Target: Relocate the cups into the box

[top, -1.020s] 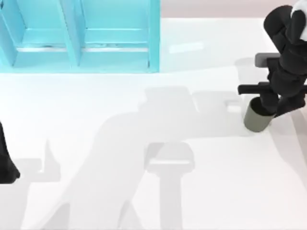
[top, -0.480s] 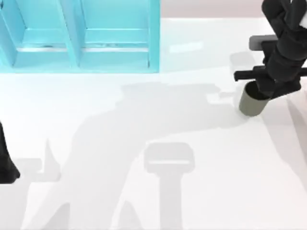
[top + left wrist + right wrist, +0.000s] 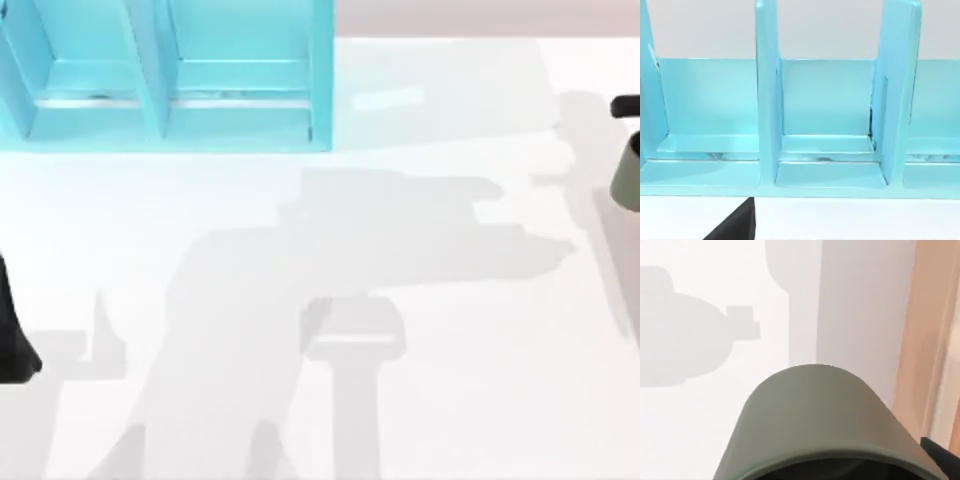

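Observation:
A dark olive-grey cup (image 3: 628,180) hangs at the far right edge of the top view, with a black piece of my right gripper (image 3: 628,107) just behind it. In the right wrist view the same cup (image 3: 815,425) sits close below the camera, raised over the white table, with one dark finger (image 3: 943,458) beside its rim. The light blue box (image 3: 165,110) with upright dividers stands at the back left. In the left wrist view the box (image 3: 830,175) has bare compartments. My left arm (image 3: 12,340) is parked at the left edge.
The white table (image 3: 400,400) carries only arm shadows across its middle. Its back edge (image 3: 450,38) runs along the top of the view. In the right wrist view a tan strip (image 3: 925,340) lies beyond the table's edge.
My right gripper has carried the olive-grey cup back and then far to the right, almost out of the top view. The left arm has not moved.

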